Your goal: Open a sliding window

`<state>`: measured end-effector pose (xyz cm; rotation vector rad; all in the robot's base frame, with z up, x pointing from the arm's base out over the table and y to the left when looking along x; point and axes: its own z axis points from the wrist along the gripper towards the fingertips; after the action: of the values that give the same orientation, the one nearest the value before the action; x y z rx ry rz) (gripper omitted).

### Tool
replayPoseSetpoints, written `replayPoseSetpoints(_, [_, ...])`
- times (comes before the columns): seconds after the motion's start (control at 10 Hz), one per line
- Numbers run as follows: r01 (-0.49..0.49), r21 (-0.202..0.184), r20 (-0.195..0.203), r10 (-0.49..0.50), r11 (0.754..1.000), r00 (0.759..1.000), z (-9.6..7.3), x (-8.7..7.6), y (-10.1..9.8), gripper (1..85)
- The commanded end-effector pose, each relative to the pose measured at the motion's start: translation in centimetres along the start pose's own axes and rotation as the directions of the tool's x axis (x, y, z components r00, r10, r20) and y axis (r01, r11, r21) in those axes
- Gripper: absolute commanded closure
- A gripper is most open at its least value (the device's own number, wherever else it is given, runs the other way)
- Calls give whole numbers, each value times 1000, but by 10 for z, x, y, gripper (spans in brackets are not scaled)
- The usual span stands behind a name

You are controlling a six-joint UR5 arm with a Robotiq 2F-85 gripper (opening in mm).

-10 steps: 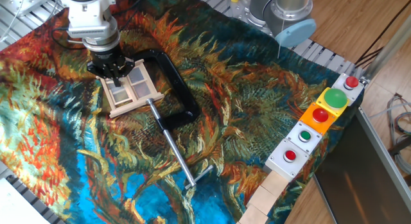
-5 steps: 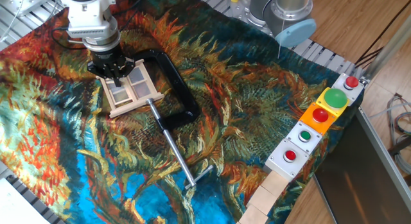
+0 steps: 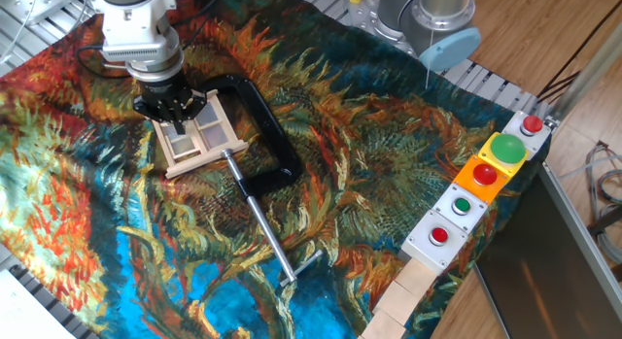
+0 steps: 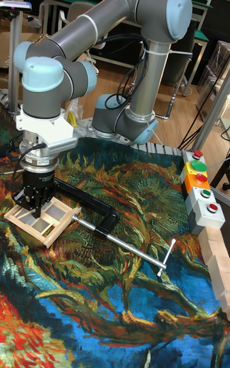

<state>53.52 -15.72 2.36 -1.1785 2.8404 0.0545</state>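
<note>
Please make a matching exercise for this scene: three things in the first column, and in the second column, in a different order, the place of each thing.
Things:
1. sliding window
2. black C-clamp
3. row of button boxes

Places:
A. along the table's edge, beside the wooden blocks
B. directly under the gripper
C. lying on the cloth, its steel rod pointing away from the window

Pairs: 1-B, 2-C, 3-A

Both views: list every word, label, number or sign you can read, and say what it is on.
None can be read.
Button boxes: no lettering shows, only red and green buttons.
Gripper above the sliding window: no visible marking.
Clamp: no visible marking.
Patterned cloth: picture only, no text.
</note>
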Motion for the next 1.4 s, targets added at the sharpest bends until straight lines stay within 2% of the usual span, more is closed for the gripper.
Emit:
replayPoseSetpoints(0.0, [-8,-4,17,8,1000,1000,-2,-12,2,843])
replayPoseSetpoints(0.2, [-5,9,15,5,1000,1000,5,-19,2,843])
replayPoseSetpoints(0.7, [-11,4,13,11,1000,1000,0,-33,7,843])
replayPoseSetpoints(1.3, [-7,4,20,7,1000,1000,5,-36,4,843])
